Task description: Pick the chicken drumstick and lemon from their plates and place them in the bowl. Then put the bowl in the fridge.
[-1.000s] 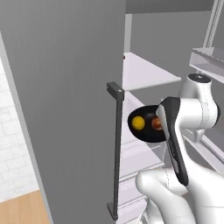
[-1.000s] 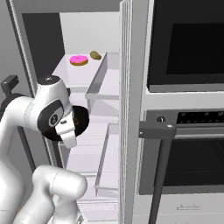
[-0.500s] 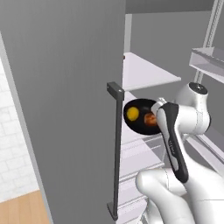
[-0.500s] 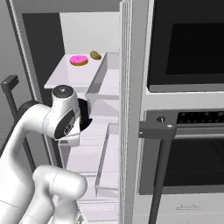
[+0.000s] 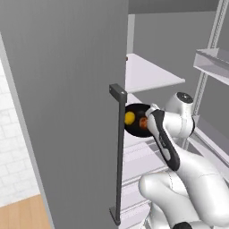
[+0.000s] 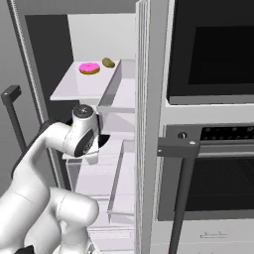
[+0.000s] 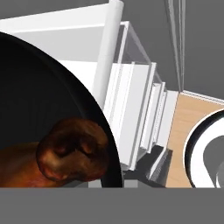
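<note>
The black bowl (image 5: 133, 117) hangs in the air just inside the open fridge (image 5: 67, 112), level with its middle shelves. In it lie the yellow lemon (image 5: 129, 118) and the orange-brown chicken drumstick (image 5: 143, 123). My gripper (image 5: 149, 120) is shut on the bowl's right rim. The hand view has the bowl (image 7: 39, 87) at the left, with the drumstick (image 7: 72, 155) close up inside it. From the right base view the arm hides most of the bowl (image 6: 102, 141). The plates are out of view.
The fridge door's dark bar handle (image 5: 119, 152) stands just left of the bowl. A white shelf (image 6: 74, 89) above carries a pink donut (image 6: 89, 68) and a small brown item (image 6: 108, 62). White shelves and drawers (image 7: 135, 113) lie below. An oven (image 6: 213, 49) stands at the right.
The arm has reached further into the fridge. The bowl, with lemon and drumstick in it, has moved left toward the door handle in the left base view.
</note>
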Controlling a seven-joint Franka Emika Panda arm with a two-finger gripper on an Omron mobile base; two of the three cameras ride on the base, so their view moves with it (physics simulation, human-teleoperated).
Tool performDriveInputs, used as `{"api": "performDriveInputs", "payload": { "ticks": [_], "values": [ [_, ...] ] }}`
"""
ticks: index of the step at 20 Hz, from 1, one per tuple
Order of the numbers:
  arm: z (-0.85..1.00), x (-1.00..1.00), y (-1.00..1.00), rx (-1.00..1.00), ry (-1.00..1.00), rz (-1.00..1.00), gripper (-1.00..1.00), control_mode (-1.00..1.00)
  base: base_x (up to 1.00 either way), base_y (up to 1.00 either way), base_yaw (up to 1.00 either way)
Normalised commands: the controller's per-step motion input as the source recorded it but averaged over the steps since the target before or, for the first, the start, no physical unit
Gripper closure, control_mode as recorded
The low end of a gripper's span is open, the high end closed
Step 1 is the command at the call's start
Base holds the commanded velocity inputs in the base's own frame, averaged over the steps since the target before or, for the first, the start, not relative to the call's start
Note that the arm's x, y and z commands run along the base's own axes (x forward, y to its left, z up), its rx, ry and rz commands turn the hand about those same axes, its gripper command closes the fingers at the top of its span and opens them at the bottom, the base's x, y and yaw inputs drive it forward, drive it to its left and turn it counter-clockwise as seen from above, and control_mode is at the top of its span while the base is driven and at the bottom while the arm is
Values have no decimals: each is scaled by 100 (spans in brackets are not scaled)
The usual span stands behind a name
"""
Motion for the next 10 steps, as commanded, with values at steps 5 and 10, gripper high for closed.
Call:
{"api": "performDriveInputs", "payload": {
  "ticks": [5,10],
  "values": [
    [-33,41,0,0,0,0,100,-100,0,0,0],
    [-37,38,0,0,0,0,100,-100,0,0,0]
  ]
}}
